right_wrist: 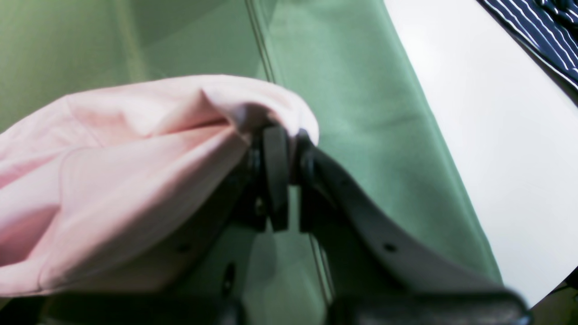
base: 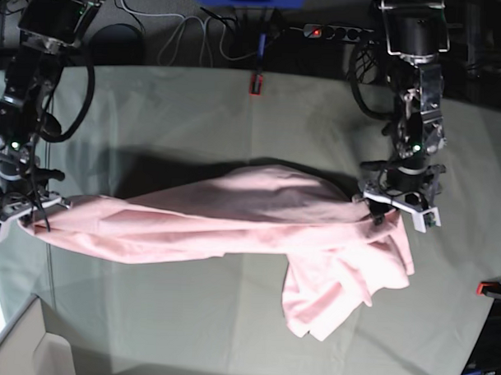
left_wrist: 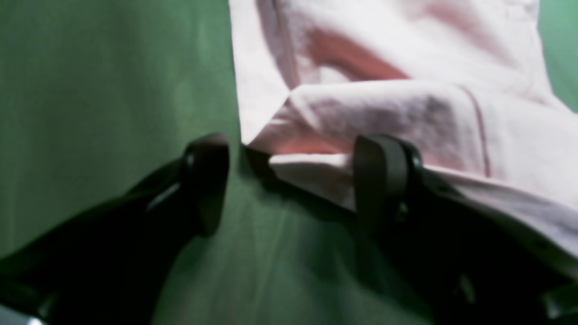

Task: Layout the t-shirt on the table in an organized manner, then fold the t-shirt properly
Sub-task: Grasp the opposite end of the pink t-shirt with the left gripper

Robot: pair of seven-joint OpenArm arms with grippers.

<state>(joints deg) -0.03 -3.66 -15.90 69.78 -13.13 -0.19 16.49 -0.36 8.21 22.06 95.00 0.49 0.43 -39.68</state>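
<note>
The pale pink t-shirt (base: 233, 216) lies stretched in a long band across the grey-green table (base: 154, 110), with a bunched heap at its right end (base: 338, 281). No lettering shows. My right gripper (base: 21, 208) at the table's left edge is shut on one end of the shirt (right_wrist: 135, 171); the wrist view shows its fingers (right_wrist: 276, 176) pinched together on the fabric, at the right gripper (right_wrist: 291, 171). My left gripper (base: 394, 207) is at the shirt's other end. In its wrist view the left gripper (left_wrist: 293, 180) is open, jaws wide apart, with a folded shirt edge (left_wrist: 384, 113) at its right finger.
A red clamp (base: 256, 82) sits at the table's far edge and another (base: 490, 288) at the right edge. A power strip (base: 338, 32) and cables lie behind the table. A white floor (right_wrist: 496, 135) and dark striped cloth (right_wrist: 542, 27) lie beyond the table's left edge.
</note>
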